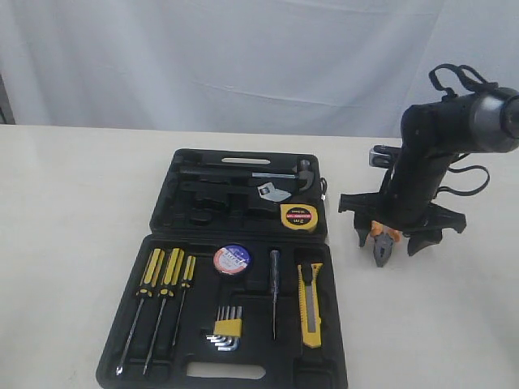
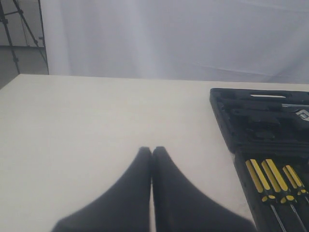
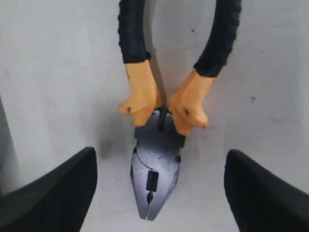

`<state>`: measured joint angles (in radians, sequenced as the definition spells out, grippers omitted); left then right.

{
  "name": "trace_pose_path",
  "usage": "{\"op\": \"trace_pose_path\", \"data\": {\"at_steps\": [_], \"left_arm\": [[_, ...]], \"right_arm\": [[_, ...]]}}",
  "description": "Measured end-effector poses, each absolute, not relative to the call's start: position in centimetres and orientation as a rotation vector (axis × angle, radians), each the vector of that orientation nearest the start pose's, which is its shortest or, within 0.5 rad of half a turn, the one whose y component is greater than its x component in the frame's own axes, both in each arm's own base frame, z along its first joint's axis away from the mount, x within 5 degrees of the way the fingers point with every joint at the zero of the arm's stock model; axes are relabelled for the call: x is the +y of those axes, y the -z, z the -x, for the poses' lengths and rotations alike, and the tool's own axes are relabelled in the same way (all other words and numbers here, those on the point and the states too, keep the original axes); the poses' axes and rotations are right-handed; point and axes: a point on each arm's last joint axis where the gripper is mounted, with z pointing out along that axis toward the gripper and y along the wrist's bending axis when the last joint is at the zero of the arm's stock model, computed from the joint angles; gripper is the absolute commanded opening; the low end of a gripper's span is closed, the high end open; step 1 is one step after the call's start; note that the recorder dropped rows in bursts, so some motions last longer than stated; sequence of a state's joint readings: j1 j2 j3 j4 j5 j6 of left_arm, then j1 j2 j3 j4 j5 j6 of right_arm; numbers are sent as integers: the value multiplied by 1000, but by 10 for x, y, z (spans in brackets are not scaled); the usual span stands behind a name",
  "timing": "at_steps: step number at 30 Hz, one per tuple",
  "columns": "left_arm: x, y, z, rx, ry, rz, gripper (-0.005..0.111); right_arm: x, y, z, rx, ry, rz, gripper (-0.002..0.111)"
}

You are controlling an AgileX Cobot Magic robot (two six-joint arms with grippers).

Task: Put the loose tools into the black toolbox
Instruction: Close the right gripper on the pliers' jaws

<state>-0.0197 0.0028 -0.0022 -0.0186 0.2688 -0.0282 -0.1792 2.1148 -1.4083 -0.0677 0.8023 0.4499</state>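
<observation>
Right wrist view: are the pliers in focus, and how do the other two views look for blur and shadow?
Right wrist view: pliers fairly sharp, a faint shadow beside them, the right tool's fingers soft-edged. Left wrist view: left tool blurred and dark, toolbox clearer. Exterior view: even light, weak shadows, slightly soft overall.

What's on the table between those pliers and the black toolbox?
In the exterior view, one finger of the open right gripper straddling the pliers, then only bare table up to the black toolbox.
</observation>
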Motion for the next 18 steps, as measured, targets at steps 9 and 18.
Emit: {"op": "trace_pose_path", "data": {"at_steps": [9, 18], "left_arm": [[-2, -189, -55, 1753, 52, 20, 0], [-2, -189, -55, 1753, 52, 20, 0]], "right_arm": [[-78, -115, -405, 2857, 44, -863, 66], [-78, -113, -406, 2862, 50, -855, 16]]}}
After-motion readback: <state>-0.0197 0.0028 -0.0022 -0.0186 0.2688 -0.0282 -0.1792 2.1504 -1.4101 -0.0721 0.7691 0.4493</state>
